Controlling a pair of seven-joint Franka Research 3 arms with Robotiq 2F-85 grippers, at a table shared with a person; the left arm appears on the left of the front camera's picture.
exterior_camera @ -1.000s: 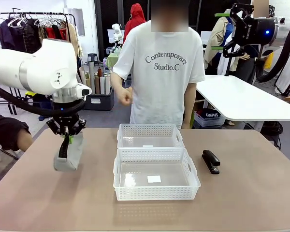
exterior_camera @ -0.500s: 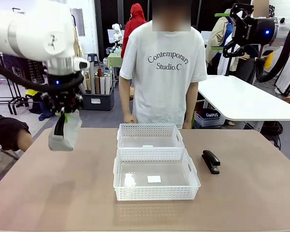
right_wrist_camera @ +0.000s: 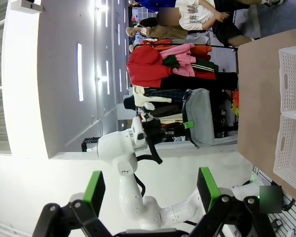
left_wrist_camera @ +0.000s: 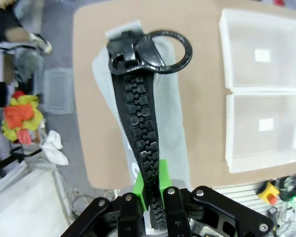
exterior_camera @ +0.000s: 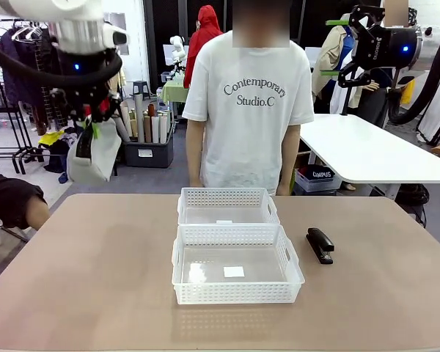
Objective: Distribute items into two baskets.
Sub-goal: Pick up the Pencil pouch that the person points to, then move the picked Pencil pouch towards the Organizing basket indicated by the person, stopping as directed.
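Brown table (exterior_camera: pixel 95 293) carries 2 white baskets (exterior_camera: pixel 238 293); stapler (exterior_camera: pixel 320 244) right of them; left gripper (exterior_camera: pixel 88 126) pinches grey pouch (exterior_camera: pixel 97 158) high to their left; right gripper (right_wrist_camera: pixel 149 183) gapes wide.

A tan-brown table (exterior_camera: pixel 95 293) is carrying three things. Two white lattice-sided baskets are sitting at its middle, one behind the other. One basket (exterior_camera: pixel 227 197) is lying toward the far edge, and the other basket (exterior_camera: pixel 235 292) is sitting just in front of it, their long sides meeting or nearly so. A black stapler (exterior_camera: pixel 320 244) is resting on the bare tabletop just beside the nearer basket, on the robot's right.
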